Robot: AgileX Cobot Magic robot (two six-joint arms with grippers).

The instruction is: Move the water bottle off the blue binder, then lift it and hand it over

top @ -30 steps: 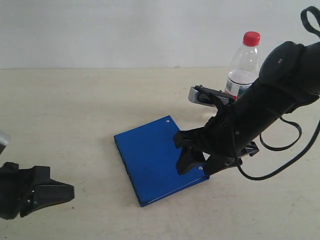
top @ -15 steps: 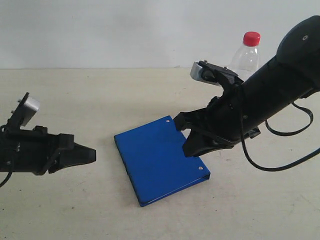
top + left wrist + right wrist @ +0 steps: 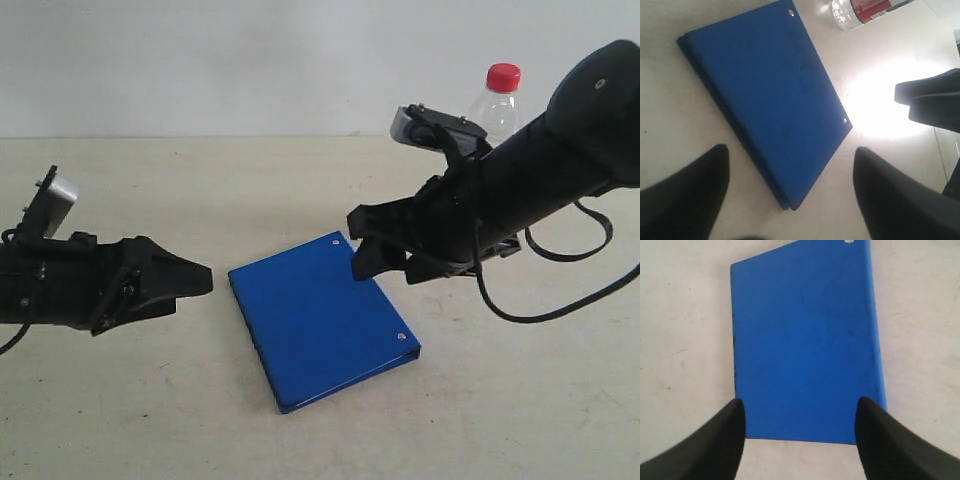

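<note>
The blue binder point(image 3: 318, 322) lies flat on the table with nothing on top of it. The water bottle point(image 3: 495, 108), red cap up, stands on the table behind my right arm, apart from the binder; its lower part point(image 3: 863, 8) shows in the left wrist view. My right gripper point(image 3: 360, 245) hovers open over the binder's far right edge, and the binder point(image 3: 805, 340) shows between its empty fingers point(image 3: 801, 401). My left gripper point(image 3: 198, 280) is open and empty, in the air left of the binder point(image 3: 765, 95), pointing at it point(image 3: 791, 149).
The pale table point(image 3: 150, 200) runs back to a white wall. A black cable point(image 3: 560, 300) loops down from the right arm above the table, right of the binder. The right gripper's fingers point(image 3: 932, 100) show in the left wrist view.
My right gripper has lifted off the binder's right edge, up and back. My left gripper has risen and come in to the right, towards the binder. The bottle and binder have not moved.
</note>
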